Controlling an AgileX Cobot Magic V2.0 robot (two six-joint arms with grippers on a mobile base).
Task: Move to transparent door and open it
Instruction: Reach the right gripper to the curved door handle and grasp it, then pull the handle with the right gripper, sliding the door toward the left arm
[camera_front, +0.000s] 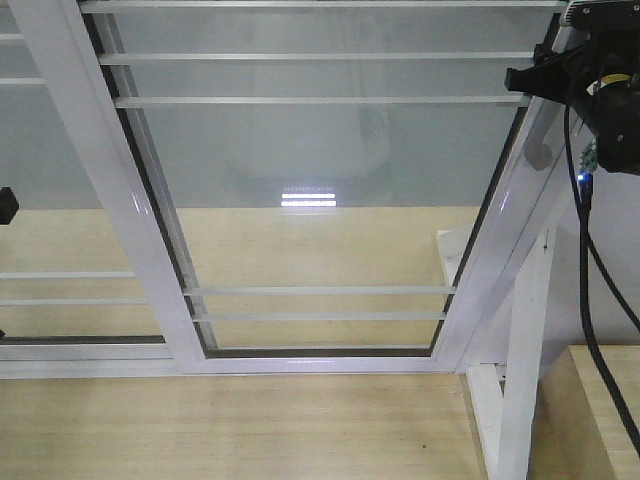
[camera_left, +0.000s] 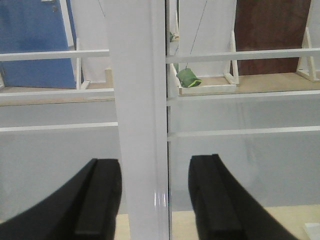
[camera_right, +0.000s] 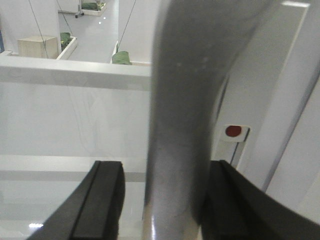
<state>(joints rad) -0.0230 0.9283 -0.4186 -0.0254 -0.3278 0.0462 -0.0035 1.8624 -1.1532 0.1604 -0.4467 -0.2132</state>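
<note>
The transparent door (camera_front: 320, 180) fills the front view: clear glass with thin white bars in a glossy white frame (camera_front: 495, 250). Its curved grey bar handle (camera_front: 541, 148) runs along the right frame edge. My right gripper (camera_front: 530, 85) is up at that handle. In the right wrist view the handle (camera_right: 182, 115) stands between the open fingers of the right gripper (camera_right: 165, 170), close against the right finger (camera_right: 230, 200), with a gap at the left finger. My left gripper (camera_left: 155, 161) is open, with a white vertical frame post (camera_left: 140, 100) between its fingers, apart from both.
A second white-framed glass panel (camera_front: 60, 200) overlaps on the left. A white wooden stand (camera_front: 520, 400) rises at the right on the pale wood floor (camera_front: 230, 430). Through the glass are a green object (camera_left: 187, 77), a blue panel (camera_left: 30, 40) and a brown door (camera_left: 270, 35).
</note>
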